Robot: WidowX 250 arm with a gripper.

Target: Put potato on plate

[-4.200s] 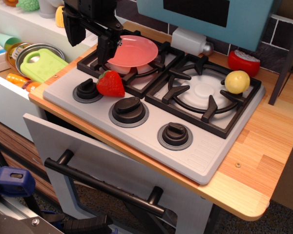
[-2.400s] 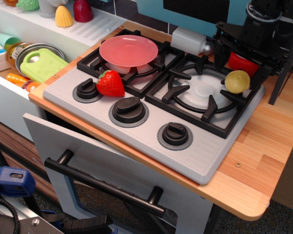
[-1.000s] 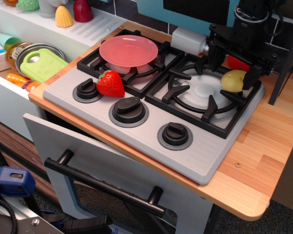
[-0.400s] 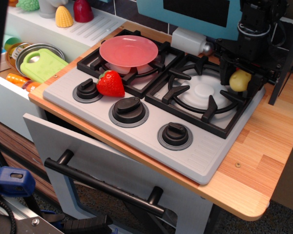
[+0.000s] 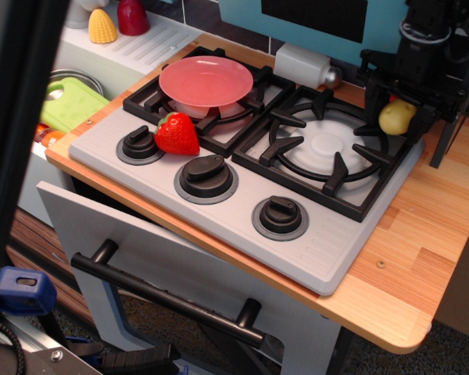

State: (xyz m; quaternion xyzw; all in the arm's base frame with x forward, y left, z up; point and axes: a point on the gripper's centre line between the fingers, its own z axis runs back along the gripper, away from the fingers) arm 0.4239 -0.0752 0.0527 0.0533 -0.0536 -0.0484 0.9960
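The pale-yellow potato (image 5: 396, 117) is held between the black fingers of my gripper (image 5: 398, 119) over the far right edge of the right burner grate (image 5: 328, 148), a little above it. The gripper is shut on the potato, with one finger on each side. The round pink plate (image 5: 205, 80) sits empty on the left burner grate at the back left, well away from the gripper.
A red strawberry (image 5: 177, 134) lies on the stove in front of the plate. A corn cob (image 5: 102, 27) stands at the back left, a green cutting board (image 5: 70, 101) on a metal bowl to the left. A dark blurred bar (image 5: 19, 117) blocks the left edge.
The gripper came from the plate to the right burner, closed around the potato, and has lifted it slightly up and right. A dark bar has slid into view on the left.
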